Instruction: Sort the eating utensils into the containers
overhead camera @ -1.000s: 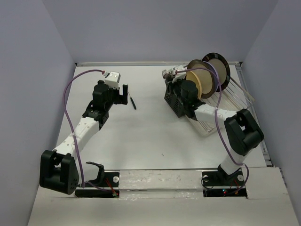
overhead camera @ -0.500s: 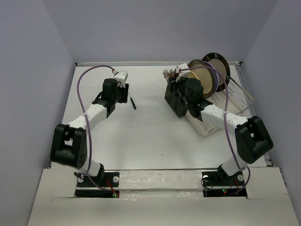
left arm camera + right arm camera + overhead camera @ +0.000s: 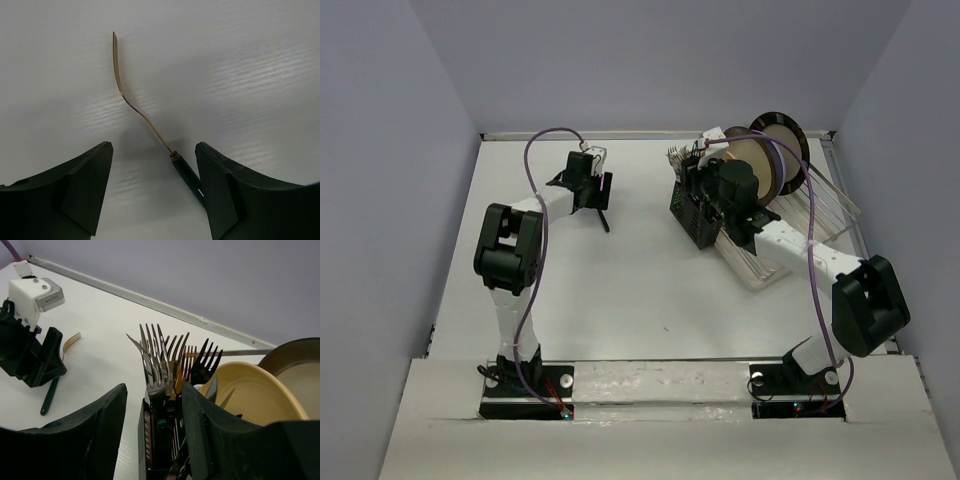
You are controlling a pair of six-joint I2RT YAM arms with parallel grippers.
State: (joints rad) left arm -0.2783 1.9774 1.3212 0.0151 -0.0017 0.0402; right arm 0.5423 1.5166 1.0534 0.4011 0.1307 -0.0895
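One fork (image 3: 145, 117) with gold tines and a dark green handle lies flat on the white table; it also shows in the top view (image 3: 606, 222) and the right wrist view (image 3: 51, 392). My left gripper (image 3: 152, 150) is open and low over it, its jaws on either side of the fork's neck, the handle close to the right finger. The black perforated caddy (image 3: 692, 222) holds several silver, gold and black forks (image 3: 159, 365) standing tines up. My right gripper (image 3: 155, 387) is open above the caddy (image 3: 152, 440), its fingers either side of the silver forks.
A wire dish rack (image 3: 810, 215) with a yellow plate (image 3: 250, 395) and a dark-rimmed plate (image 3: 295, 365) stands to the right of the caddy. The left gripper (image 3: 30, 355) shows in the right wrist view. Walls enclose the table at the back and sides.
My left arm has brought its gripper down and to the right, over the green-handled fork. My right gripper has risen slightly over the caddy. The fork has not moved.
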